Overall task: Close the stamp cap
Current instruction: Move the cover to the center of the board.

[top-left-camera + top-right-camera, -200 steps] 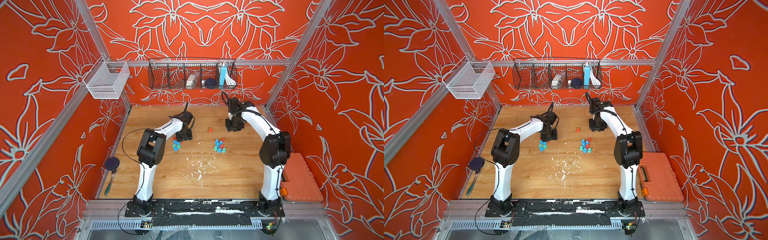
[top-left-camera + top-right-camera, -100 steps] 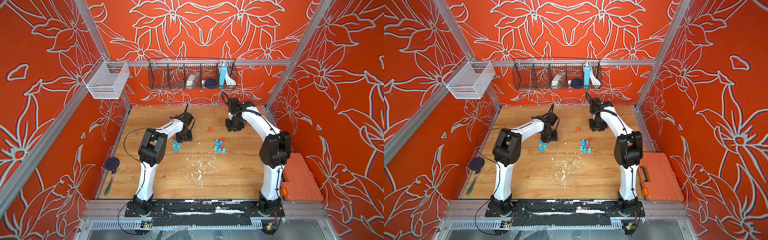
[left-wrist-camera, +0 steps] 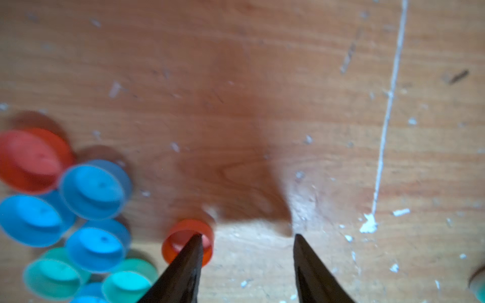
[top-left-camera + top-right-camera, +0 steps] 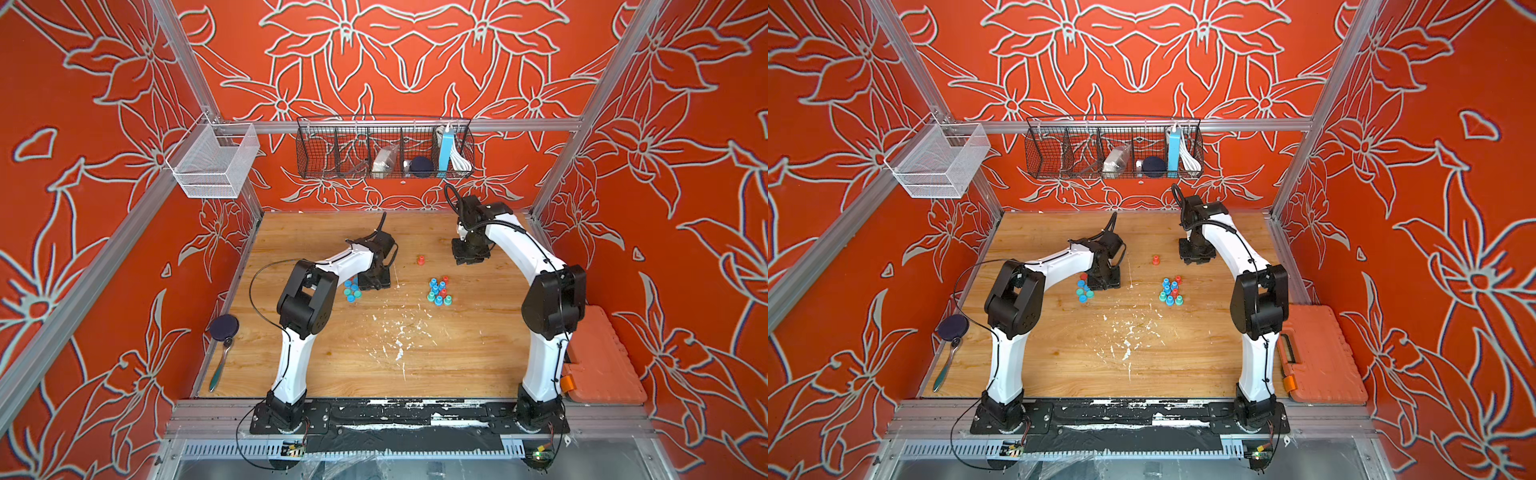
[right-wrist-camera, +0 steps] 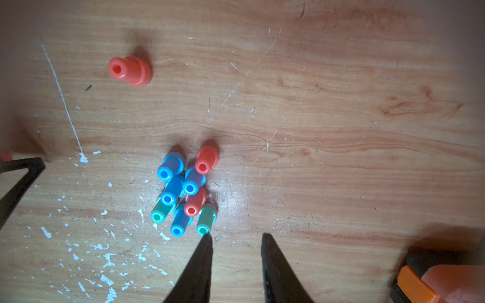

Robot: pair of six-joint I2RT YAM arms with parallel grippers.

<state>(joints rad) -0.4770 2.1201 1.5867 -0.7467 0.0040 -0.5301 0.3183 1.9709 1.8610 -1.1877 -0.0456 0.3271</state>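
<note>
Sitting at one tip of spread left fingers (image 3: 178, 278): red cap (image 3: 181, 227), ungripped.

Both top views look steeply down from high at the near side over the whole table (image 4: 316, 232); wrist cameras face it closely.

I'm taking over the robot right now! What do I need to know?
Left gripper: open, holding nothing, one fingertip at the red cap, next to the cap pile.
Right gripper: open, empty, hovering near the stamps.
Lone red stamp stands apart from them.
Done: no cap is gripped or fitted that shows.
Left: grip a cap and press it onto a stamp.
</note>
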